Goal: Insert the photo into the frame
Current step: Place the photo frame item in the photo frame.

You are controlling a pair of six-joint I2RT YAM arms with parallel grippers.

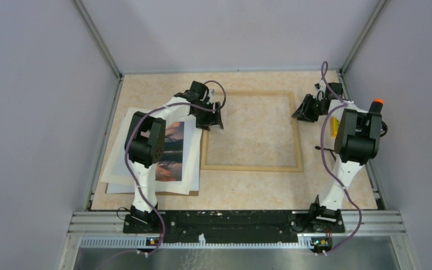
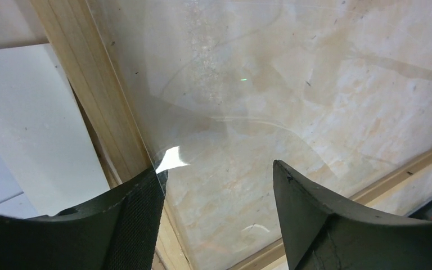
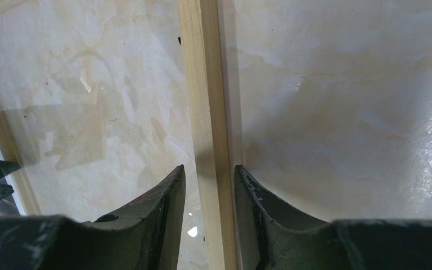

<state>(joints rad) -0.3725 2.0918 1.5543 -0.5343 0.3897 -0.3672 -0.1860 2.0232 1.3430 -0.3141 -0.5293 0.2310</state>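
The frame [image 1: 252,167], thin light wood, lies flat at the table's middle with a clear pane [image 2: 270,84] inside it. The photo [image 1: 174,147], orange-pink and dark, lies left of the frame on white sheets, partly hidden by my left arm. My left gripper [image 1: 214,122] hangs over the frame's upper-left corner. In the left wrist view it [image 2: 218,167] stands open and empty above the pane, one finger over the left rail [image 2: 90,84]. My right gripper [image 1: 299,114] is at the upper-right corner. There it [image 3: 209,166] straddles the right rail [image 3: 202,84], with a thin gap on each side.
A stack of white sheets [image 1: 121,169] with a brown board under it lies at the left, close to the frame's left rail. A white sheet [image 2: 28,112] shows beside that rail. Grey walls enclose the table. An orange-capped object [image 1: 377,103] sits behind the right arm.
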